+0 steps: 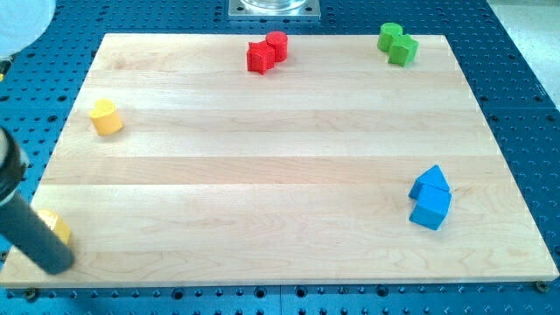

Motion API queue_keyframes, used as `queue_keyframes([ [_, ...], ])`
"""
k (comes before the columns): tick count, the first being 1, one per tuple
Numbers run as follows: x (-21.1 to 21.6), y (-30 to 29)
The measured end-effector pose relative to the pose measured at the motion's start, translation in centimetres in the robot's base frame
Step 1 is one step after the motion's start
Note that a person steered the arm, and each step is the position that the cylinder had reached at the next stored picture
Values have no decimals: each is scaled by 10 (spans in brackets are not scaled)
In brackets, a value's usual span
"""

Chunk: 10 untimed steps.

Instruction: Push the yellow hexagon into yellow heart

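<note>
Camera view shows a wooden board (pixel 280 175) on a blue perforated table (pixel 525 105), with the dark rod (pixel 26 232) coming in from the view's left edge. The tip (pixel 59 262) rests at the bottom-left corner of the board. The arm carries no gripper, so there is nothing to open or close — only the rod end that pushes.

Two yellow blocks are on the board, both on the view's left side. One (pixel 106 117) sits near the left edge in the upper half; it looks rounded on top with flat yellow sides. The other (pixel 58 227) is just beside the rod at the bottom left, touching it or nearly so, and is mostly hidden behind it. From this picture it cannot be told with certainty which one is the hexagon and which is the heart; the hidden one shows too little of its shape.

The task seems not finished: the two yellow blocks are well apart, with bare board between them. What is left is to bring them together — probably a push along the left edge.

Other blocks stay far from this work: two red blocks (pixel 267 52) touching at the top centre, two green blocks (pixel 397 42) touching at the top right, two blue blocks (pixel 430 198) touching at the right.
</note>
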State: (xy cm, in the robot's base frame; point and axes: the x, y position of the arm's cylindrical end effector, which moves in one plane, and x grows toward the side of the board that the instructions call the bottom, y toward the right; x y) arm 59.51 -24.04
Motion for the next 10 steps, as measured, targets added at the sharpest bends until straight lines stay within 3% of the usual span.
queue_keyframes([
  [1, -53, 0],
  [2, -29, -1],
  [3, -10, -49],
  [4, -45, -54],
  [5, -80, -19],
  [7, -68, -13],
  [8, -103, 5],
  [9, -79, 9],
  [10, -84, 30],
])
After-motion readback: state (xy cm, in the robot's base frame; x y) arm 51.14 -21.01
